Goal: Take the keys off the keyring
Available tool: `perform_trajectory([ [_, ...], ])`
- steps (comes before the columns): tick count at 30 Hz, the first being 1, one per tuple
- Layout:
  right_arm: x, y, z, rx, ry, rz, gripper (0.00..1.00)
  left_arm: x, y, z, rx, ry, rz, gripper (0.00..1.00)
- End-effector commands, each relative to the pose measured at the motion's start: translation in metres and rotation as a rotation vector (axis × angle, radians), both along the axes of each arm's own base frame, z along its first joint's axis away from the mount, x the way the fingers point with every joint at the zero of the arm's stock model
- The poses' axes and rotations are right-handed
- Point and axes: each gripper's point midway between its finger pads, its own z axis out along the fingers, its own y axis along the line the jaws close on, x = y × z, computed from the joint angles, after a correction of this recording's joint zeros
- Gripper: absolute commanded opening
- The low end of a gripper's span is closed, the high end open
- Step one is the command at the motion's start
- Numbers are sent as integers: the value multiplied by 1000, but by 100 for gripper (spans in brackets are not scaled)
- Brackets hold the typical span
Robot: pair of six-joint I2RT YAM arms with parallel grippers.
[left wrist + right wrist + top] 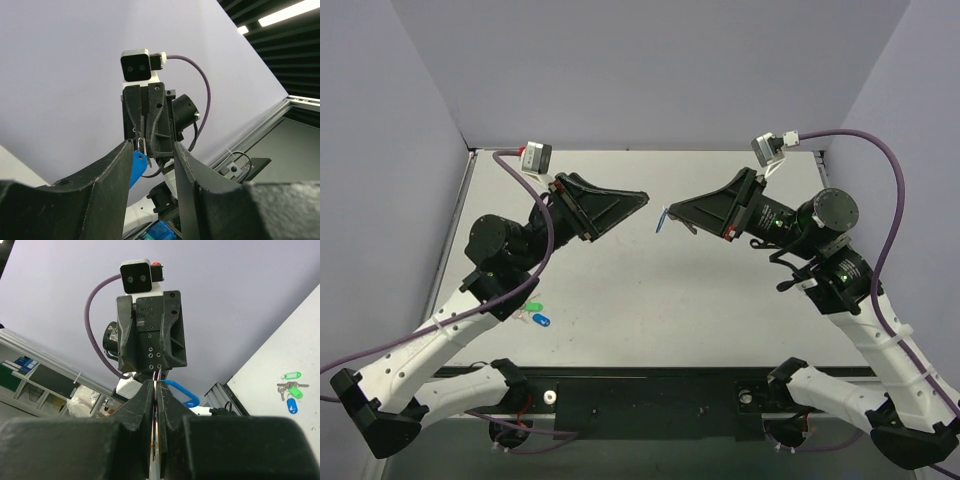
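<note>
Right gripper (157, 384): fingers pressed together, pinching the thin wire of the keyring (181, 394). Its light-blue tag hangs just left of the tips. In the top view it is held aloft at centre frame, clear of the table (620, 290).

Left gripper (151, 147): fingers spread, nothing between them, facing the tag, near but apart.

Key: separable from the ring wire in the top view.

Judgement: light, small, stiff metal, slick; the plastic tag is free to swing. Best hold is probably the key's flat blade, close to the ring.

Room: open air all round; the nearest obstacle is the opposing fingertips. Bunched green and blue tags (535, 314) lie lower left, well apart.
</note>
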Motion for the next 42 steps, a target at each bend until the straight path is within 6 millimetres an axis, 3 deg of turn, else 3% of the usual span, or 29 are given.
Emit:
perform_trajectory([
  [1,-8,-1,32,97,-93,19,0,-11,5,27,-116,-71,-5,47],
  [20,-13,3,49,136,-128,45,0,-14,-8,30,-136,-78,-30,42],
  [26,-15,1,52,128,-137,39,0,-10,1,30,-104,-76,40,55],
  [33,-17,2,57,140,-146,48,0,-7,5,31,-112,-70,69,58],
  [42,-15,6,62,168,-145,67,0,-9,-8,31,-129,-74,6,48],
])
